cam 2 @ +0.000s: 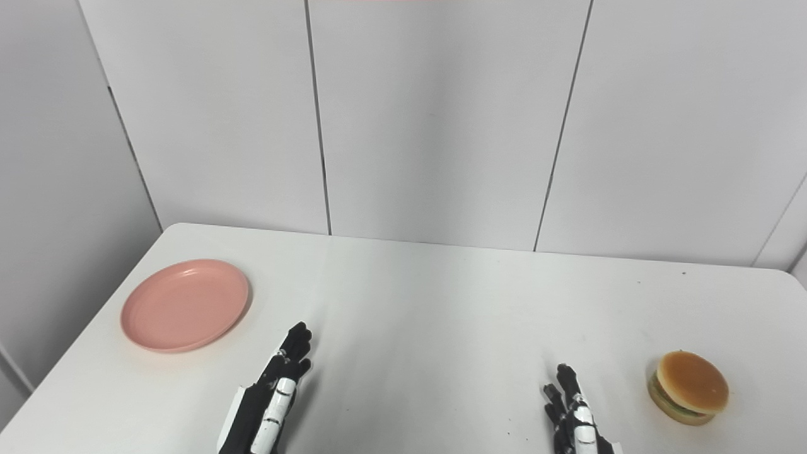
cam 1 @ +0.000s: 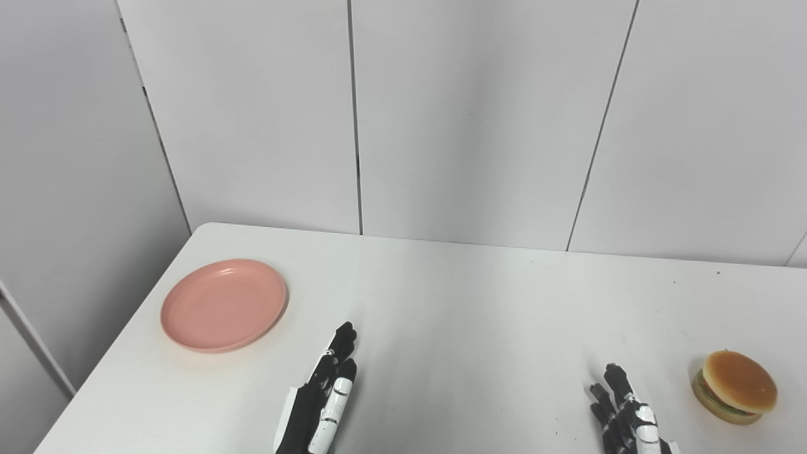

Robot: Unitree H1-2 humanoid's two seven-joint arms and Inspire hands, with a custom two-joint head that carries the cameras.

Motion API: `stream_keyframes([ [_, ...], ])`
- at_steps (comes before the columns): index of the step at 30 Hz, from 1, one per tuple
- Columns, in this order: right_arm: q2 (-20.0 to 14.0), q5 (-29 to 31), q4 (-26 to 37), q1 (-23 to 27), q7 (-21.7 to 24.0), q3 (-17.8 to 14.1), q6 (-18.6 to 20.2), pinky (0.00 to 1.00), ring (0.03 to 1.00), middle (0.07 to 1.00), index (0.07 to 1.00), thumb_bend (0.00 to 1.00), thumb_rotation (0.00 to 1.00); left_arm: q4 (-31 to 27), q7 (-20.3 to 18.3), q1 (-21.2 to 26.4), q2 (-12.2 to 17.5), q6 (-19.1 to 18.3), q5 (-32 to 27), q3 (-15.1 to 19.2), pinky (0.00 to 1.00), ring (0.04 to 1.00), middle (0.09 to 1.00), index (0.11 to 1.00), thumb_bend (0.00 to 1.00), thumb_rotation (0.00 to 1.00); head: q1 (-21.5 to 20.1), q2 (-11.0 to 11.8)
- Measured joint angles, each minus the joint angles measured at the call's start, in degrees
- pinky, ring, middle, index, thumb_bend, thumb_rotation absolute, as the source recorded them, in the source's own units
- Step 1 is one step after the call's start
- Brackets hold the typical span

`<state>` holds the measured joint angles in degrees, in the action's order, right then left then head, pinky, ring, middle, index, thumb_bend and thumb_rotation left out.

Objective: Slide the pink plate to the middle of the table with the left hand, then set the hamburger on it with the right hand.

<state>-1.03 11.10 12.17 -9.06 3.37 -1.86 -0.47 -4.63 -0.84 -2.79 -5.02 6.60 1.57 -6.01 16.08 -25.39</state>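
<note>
1. Left eye view shows the pink plate [cam 1: 224, 304] lying flat near the far left corner of the white table [cam 1: 466, 302], close to the left edge, with nothing on it.
2. The hamburger [cam 1: 735, 386] sits near the right edge of the tabletop, toward the near side, well apart from the plate; its tan bun is tilted slightly, with green lettuce showing under it.
3. The left hand [cam 1: 321, 394] comes in over the near edge, left of the table's middle. Its fingers [cam 1: 343, 337] are stretched out straight, side by side, pointing toward the far edge. It holds nothing and lies apart from the plate, to the plate's near right.
4. The right hand [cam 2: 574, 410] comes in over the near edge, toward the right side. Its fingers are extended and a little spread, and it grips nothing. It is near the hamburger but not touching it, with bare tabletop between them.
5. Grey wall panels [cam 2: 435, 120] stand behind the far edge of the table.
</note>
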Motion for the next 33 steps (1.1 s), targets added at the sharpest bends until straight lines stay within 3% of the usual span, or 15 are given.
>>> stream_keyframes([
  [9,0.0,0.3,0.1,0.0,0.3,-0.3,0.5,1.0,0.98,1.0,0.972,0.74,1.0,0.2,0.4,0.2,-0.4,0.0,0.2,-0.1,0.97,0.978,0.962,0.91,0.61,0.8,1.9,0.3],
  [15,0.0,0.3,0.1,0.1,0.2,-0.6,0.9,1.0,0.979,1.0,0.959,0.74,1.0,0.9,0.4,0.7,-1.4,0.4,-0.2,0.0,0.96,0.977,0.983,0.938,0.59,0.78,0.6,0.3],
  [18,0.0,0.3,0.0,0.4,0.0,-0.7,0.9,1.0,0.973,1.0,0.947,0.73,1.0,0.5,0.7,0.9,-2.1,0.8,-1.3,0.7,0.91,0.951,0.98,0.93,0.72,0.8,0.3,0.9],
  [21,0.0,-0.1,-0.3,0.6,-0.3,-0.6,0.9,1.0,0.969,1.0,0.947,0.72,1.0,0.1,1.6,1.1,-2.1,0.6,-1.3,1.6,0.87,0.934,0.972,0.925,0.75,0.81,0.1,1.0],
  [26,0.2,-0.4,-0.6,0.8,-0.5,-0.5,0.9,0.98,0.96,1.0,0.933,0.73,1.0,-2.0,1.6,4.9,0.2,-1.3,-1.4,4.5,0.87,0.922,0.959,0.918,0.8,0.78,-0.6,1.5],
  [33,0.2,-0.3,-0.4,0.8,-0.6,-0.5,0.9,0.98,0.962,1.0,0.935,0.73,1.0,-8.5,1.7,14.4,7.4,-7.6,-2.7,11.0,0.86,0.889,0.923,0.884,0.82,0.76,-0.3,0.9],
])
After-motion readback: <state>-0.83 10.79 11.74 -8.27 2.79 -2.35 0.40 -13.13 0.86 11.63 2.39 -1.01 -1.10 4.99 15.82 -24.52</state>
